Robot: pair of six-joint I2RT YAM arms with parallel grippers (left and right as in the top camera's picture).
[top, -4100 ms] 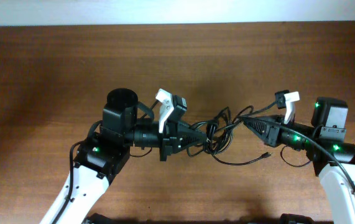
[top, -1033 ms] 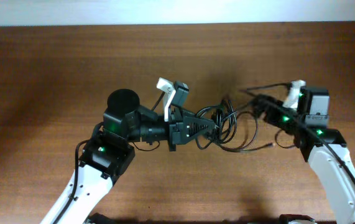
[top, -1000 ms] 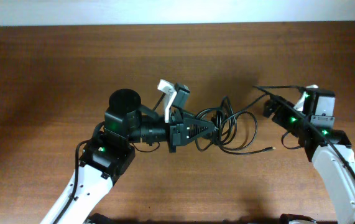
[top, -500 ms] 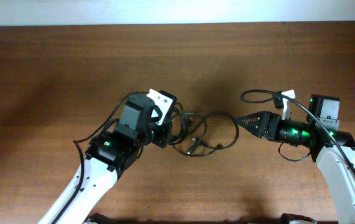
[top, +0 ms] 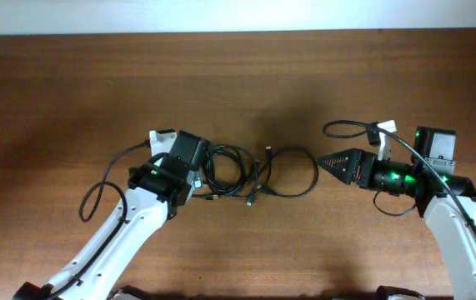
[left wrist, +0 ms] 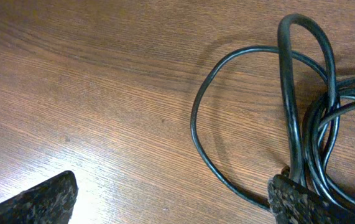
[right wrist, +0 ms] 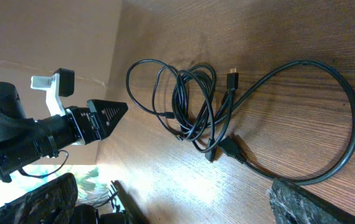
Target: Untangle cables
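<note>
The cables [top: 231, 171] lie loose on the wooden table, thin black cords bunched in a small coil, with one wide loop [top: 293, 172] spreading right. My left gripper [top: 197, 171] stands open just left of the coil. In the left wrist view its fingers [left wrist: 296, 200] are spread wide [left wrist: 171, 208], bare wood lies between them, and the coil's strands [left wrist: 301, 124] run past the right one. My right gripper [top: 325, 160] points left at the wide loop, a short gap away. It is open and empty [right wrist: 177, 208], and the cables [right wrist: 196, 106] lie ahead of it.
Each arm's own thicker black cable curves beside it, one [top: 104, 179] on the left and one [top: 346, 127] on the right. The table's far edge [top: 238, 33] meets a pale wall. Small plug ends [right wrist: 232, 79] stick out of the bunch.
My left gripper has opened and let go of the cables, which dropped flat onto the table. The left arm drew back to the left. The right arm is in almost the same place as before.
</note>
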